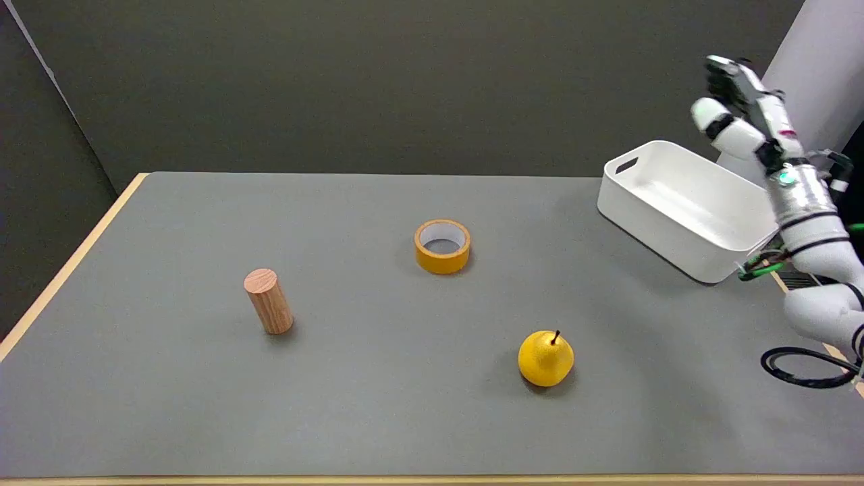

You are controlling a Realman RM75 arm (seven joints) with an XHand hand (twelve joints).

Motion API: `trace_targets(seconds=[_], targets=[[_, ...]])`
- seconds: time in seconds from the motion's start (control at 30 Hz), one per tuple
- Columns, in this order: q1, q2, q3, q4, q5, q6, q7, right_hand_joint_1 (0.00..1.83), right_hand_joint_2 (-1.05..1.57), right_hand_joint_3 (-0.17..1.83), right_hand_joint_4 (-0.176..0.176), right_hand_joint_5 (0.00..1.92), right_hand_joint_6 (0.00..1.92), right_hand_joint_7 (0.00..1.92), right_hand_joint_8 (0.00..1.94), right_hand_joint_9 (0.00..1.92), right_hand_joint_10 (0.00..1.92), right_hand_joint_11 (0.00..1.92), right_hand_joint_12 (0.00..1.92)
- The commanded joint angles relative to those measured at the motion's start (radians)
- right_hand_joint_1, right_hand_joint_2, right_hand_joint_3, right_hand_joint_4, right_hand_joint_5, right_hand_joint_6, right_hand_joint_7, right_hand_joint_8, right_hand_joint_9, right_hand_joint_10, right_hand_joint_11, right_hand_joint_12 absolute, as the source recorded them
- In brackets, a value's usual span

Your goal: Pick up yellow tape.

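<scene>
Yellow tape roll lies flat and far from my right hand, raised empty with fingers loosely apart, so reaching across I risk clipping the white bin.

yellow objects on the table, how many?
2: the yellow tape lies flat near the table's middle; the yellow pear stands nearer the camera, to its right. Nothing appears hidden.

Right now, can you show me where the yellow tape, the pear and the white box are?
yellow tape (442,260): head view, on its outer yellow band.
pear (544,361): head view, on its yellow body.
white box (658,223): head view, on its near side wall.
</scene>
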Motion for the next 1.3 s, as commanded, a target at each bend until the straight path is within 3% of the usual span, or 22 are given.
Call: trace_targets(seconds=[0.03, 0.23, 0.37, 0.5, 0.97, 1.3], targets=[[0.032, -0.056, -0.148, 0.523, -0.259, -0.222, -0.367, 0.34, 0.60, 1.02, 0.096, 0.08, 0.38, 0.10, 0.18, 0.06, 0.46, 0.00, 0.89], [0.081, -0.136, -0.269, 0.652, -0.310, -0.407, -0.576, 0.36, 0.57, 0.99, 0.088, 0.02, 0.26, 0.00, 0.13, 0.01, 0.31, 0.00, 0.76], [0.129, -0.183, -0.367, 0.689, -0.321, -0.520, -0.703, 0.31, 0.51, 0.95, 0.082, 0.00, 0.10, 0.00, 0.00, 0.00, 0.20, 0.00, 0.75], [0.186, -0.230, -0.482, 0.698, -0.321, -0.639, -0.781, 0.33, 0.50, 0.95, 0.080, 0.00, 0.03, 0.00, 0.00, 0.00, 0.12, 0.00, 0.69], [0.328, -0.345, -0.705, 0.641, -0.312, -0.910, -0.800, 0.29, 0.46, 0.93, 0.075, 0.00, 0.01, 0.00, 0.00, 0.00, 0.11, 0.00, 0.65], [0.342, -0.346, -0.716, 0.595, -0.309, -0.975, -0.800, 0.26, 0.47, 0.94, 0.079, 0.00, 0.01, 0.00, 0.06, 0.00, 0.17, 0.00, 0.68]])
